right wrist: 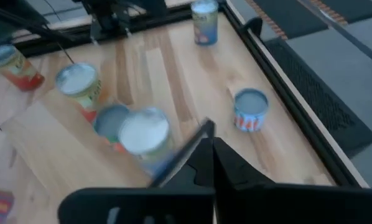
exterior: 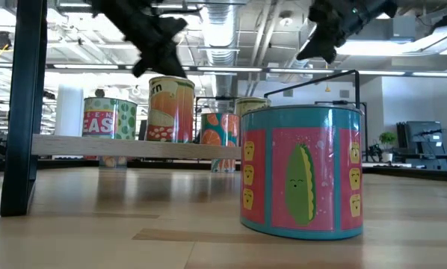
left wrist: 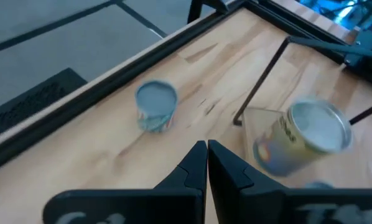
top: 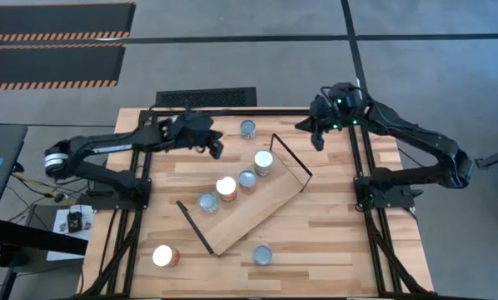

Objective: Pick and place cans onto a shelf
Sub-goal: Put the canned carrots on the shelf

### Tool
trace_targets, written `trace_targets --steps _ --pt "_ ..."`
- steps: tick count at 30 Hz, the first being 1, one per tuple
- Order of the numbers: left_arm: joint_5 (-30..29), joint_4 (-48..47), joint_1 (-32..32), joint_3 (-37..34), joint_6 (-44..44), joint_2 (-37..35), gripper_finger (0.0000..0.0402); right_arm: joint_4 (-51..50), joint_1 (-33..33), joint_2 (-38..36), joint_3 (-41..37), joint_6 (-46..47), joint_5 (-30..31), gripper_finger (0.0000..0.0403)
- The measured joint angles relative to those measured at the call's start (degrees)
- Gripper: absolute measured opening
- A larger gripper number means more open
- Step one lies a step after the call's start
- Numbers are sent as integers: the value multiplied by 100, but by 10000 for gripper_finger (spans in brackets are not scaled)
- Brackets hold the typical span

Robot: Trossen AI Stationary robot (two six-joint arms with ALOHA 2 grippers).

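The light-wood shelf (top: 257,208) lies slantwise on the middle of the table, with black wire brackets (top: 291,157) at its ends. Several cans stand on it in a row, from a blue-grey top (top: 208,202) to a white top (top: 264,162). One can (top: 247,128) stands on the table near the far edge; it also shows in the left wrist view (left wrist: 156,106) and the right wrist view (right wrist: 251,109). My left gripper (top: 217,148) is shut and empty, raised left of that can. My right gripper (top: 320,137) is shut and empty, raised right of it.
A white-topped can with an orange side (top: 165,256) stands near the front left. A pink can (top: 262,254) stands near the front edge and fills the low view's foreground (exterior: 302,172). Black frame rails (top: 145,192) run along the table's left and right sides.
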Motion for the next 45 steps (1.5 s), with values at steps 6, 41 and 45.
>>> trace_targets --steps 6,41,45 --pt "608 -6 324 1025 428 1158 0 33 -362 -81 -128 -255 -307 5" --pt "1127 -985 1045 2949 2821 4249 135 43 -792 -77 -232 -617 -1205 7" --pt "1198 -948 1031 2951 3082 4391 135 37 -792 -77 -232 -615 -1198 7"
